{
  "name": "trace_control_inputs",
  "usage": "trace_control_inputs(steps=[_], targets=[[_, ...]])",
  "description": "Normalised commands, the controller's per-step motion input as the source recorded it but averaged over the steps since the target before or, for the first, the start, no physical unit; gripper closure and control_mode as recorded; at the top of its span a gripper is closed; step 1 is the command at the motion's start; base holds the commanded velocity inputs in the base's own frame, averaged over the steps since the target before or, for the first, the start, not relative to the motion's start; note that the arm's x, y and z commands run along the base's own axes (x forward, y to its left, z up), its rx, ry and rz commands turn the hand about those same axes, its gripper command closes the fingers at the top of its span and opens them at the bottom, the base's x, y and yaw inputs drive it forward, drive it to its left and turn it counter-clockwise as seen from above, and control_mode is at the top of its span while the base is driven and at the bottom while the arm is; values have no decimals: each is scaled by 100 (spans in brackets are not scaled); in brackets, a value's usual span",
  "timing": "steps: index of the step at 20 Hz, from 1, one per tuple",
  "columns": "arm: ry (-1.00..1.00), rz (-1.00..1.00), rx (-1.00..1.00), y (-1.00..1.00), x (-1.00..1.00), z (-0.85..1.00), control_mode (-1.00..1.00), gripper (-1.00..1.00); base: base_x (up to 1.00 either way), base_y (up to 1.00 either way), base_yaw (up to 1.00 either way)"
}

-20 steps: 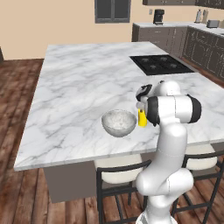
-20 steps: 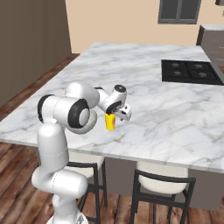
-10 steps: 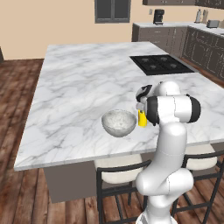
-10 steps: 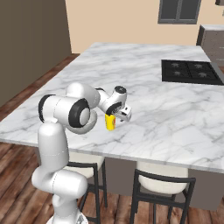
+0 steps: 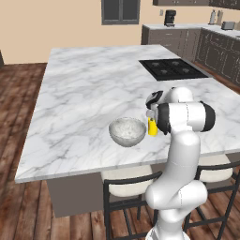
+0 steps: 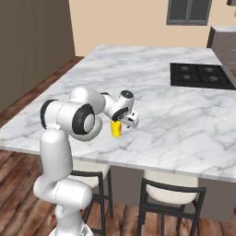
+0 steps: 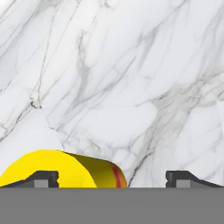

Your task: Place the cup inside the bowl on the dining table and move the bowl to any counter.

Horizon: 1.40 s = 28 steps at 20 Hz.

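The yellow cup (image 5: pixel 152 127) stands upright on the marble dining table (image 5: pixel 84 93), just right of the speckled grey-white bowl (image 5: pixel 127 131) and apart from it. My gripper (image 5: pixel 151 121) points down over the cup and is open, with the left finger over its top and the right one well clear of it. From the other side, the gripper (image 6: pixel 122 122) covers the upper part of the cup (image 6: pixel 116 130). In the hand view the cup (image 7: pixel 61 168) lies partly under the left fingertip (image 7: pixel 43 178) and reaches out past it to the left, with a wide gap to the right one. From the other side my arm hides part of the bowl.
A black cooktop (image 5: pixel 172 69) is set into the table's far right part. Stools (image 5: pixel 126 180) stand under the near table edge beside my base. Dark cabinets with a light top (image 5: pixel 187 28) run along the back wall. Bare marble stretches left of the bowl.
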Motion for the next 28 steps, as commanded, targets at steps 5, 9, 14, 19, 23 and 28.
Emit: trace_control_inputs(steps=[5,9,14,19,23,28], targets=[[0,0,0,0,0,0,-100,100,0,0,0],[0,0,0,0,0,-4,-100,100,0,0,0],[0,0,0,0,0,0,-100,100,0,0,0],[0,0,0,1,0,4,-100,100,0,0,0],[0,7,0,2,0,35,-100,100,0,0,0],[0,13,0,1,0,47,-100,100,0,0,0]])
